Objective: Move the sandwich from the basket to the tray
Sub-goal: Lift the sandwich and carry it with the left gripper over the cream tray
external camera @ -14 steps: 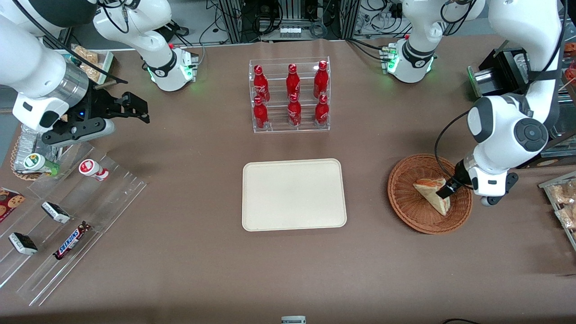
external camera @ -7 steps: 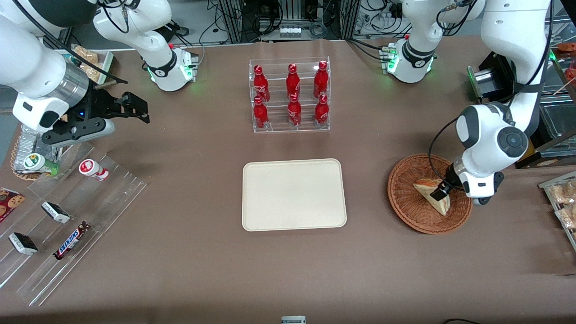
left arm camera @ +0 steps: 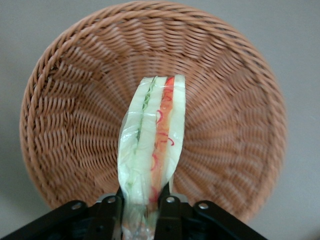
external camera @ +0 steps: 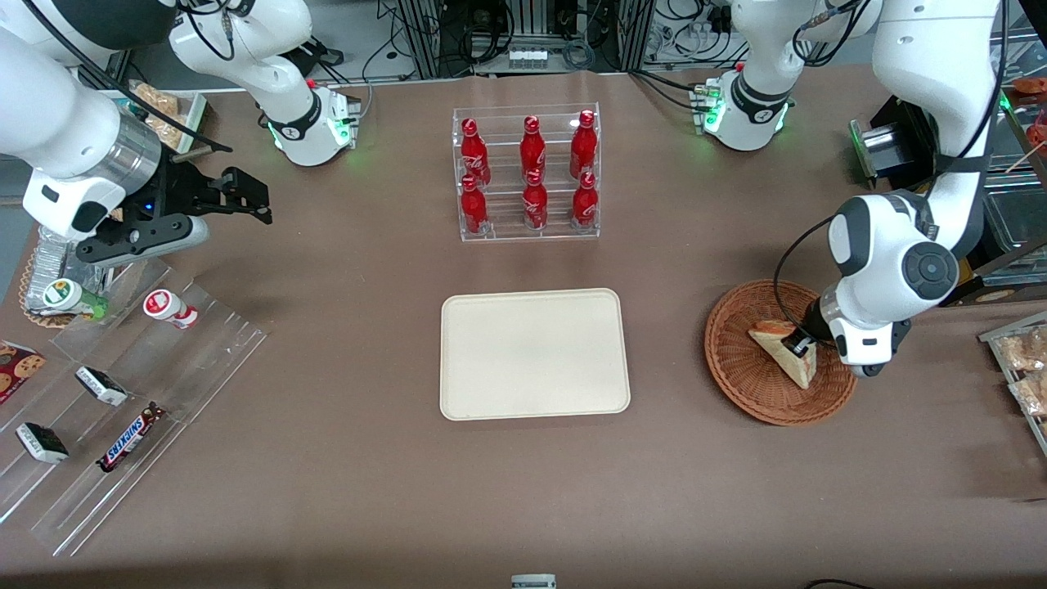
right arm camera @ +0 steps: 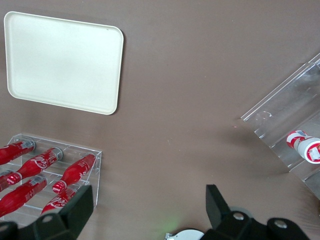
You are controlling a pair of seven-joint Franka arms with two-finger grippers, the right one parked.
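Just one sandwich [left arm camera: 151,145], one basket [external camera: 740,380], end effector [left arm camera: 141,207] clamping sandwich, one tray [external camera: 533,352]

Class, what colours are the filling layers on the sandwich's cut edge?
Green and orange-red between pale bread, clearest in the left wrist view of the triangular wrapped sandwich in the gripper.

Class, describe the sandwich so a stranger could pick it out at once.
Find the round wicker basket toward the working arm's end of the table, beside the cream tray. In it, the gripper pinches the sandwich: a pale wrapped wedge with green and orange filling stripes, the basket's only item.
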